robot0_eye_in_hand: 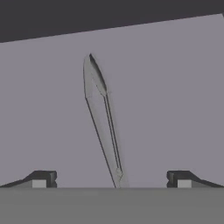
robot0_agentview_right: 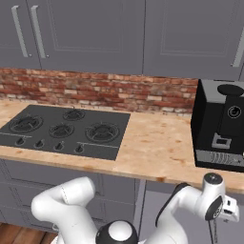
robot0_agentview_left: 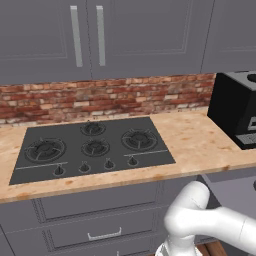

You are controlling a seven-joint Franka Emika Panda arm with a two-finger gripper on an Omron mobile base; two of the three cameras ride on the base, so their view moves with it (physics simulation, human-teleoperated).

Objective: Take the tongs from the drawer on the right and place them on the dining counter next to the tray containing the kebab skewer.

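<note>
In the hand view the slim silvery-grey tongs lie on the grey floor of the drawer, running from upper left down to the bottom centre. My gripper hangs open just above them, its two dark fingertips wide apart on either side of the tongs' near end, touching nothing. The drawer's dark upper wall crosses the top of that view. In the right base view the hand reaches down at the lower right, below the counter's edge. The tray and the kebab skewer are out of view.
A beige countertop carries a black hob and a black coffee machine at the right. Brick backsplash and grey wall cabinets stand behind. Panelled drawers with a silver handle sit under the hob.
</note>
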